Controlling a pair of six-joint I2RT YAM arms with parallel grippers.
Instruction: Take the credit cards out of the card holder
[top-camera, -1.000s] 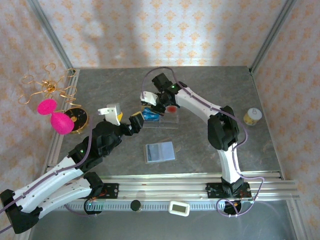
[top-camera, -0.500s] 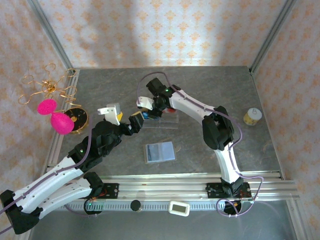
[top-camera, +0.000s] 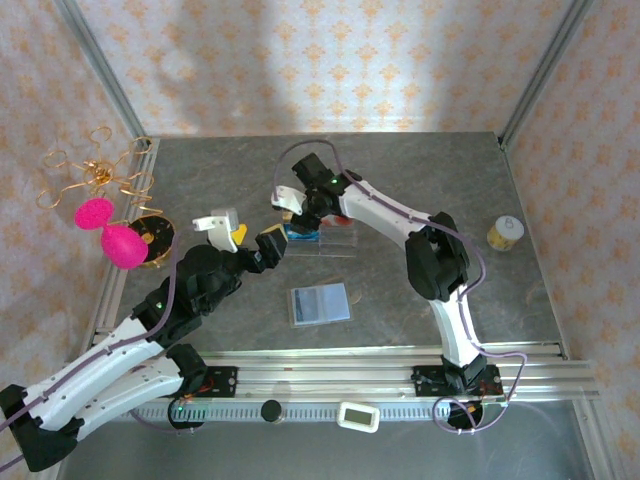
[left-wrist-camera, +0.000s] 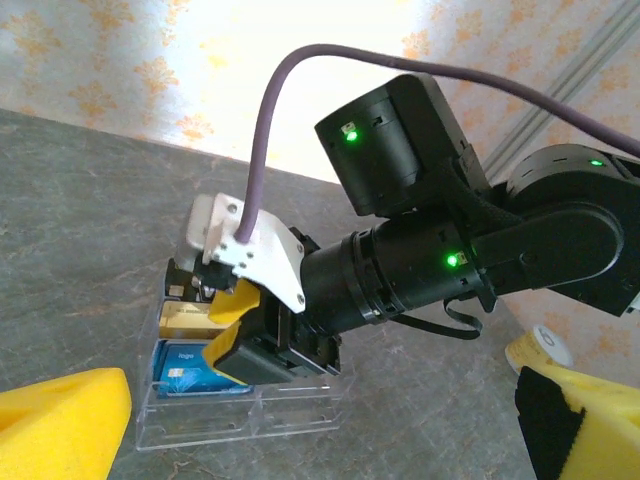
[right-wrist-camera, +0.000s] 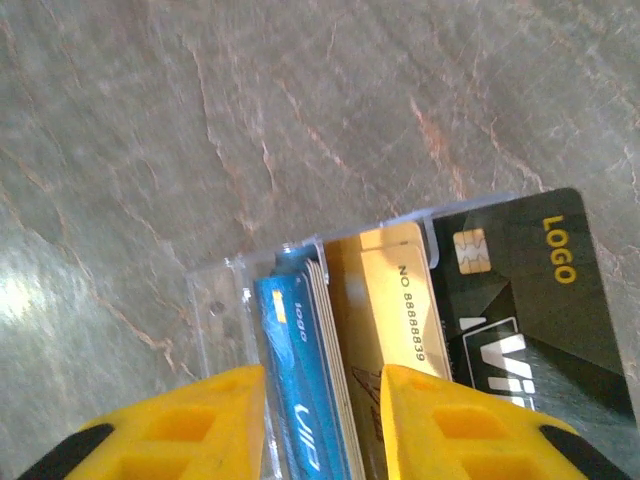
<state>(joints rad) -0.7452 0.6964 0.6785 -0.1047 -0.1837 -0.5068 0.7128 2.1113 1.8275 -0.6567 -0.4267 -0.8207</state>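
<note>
Two tools crowd one tray

Right tool (right-wrist-camera: 322, 388) has its fingers apart, astride the blue card (right-wrist-camera: 295, 380) and pale cards (right-wrist-camera: 338, 392) standing in the clear tray (right-wrist-camera: 215, 300). Closing there could pinch several at once or drag the light tray. Left tool (left-wrist-camera: 320, 405), spread wide and empty, is near enough to bump that arm. The wrist view gives card edges; the top view gives the holder (top-camera: 320, 303), flat on the worktop (top-camera: 420, 170) on the tray's near side.

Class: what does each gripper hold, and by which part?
Left gripper: open, empty. Right gripper straddles an edge of the blue plastic card in the clear acrylic tray; it does not grip it.
</note>
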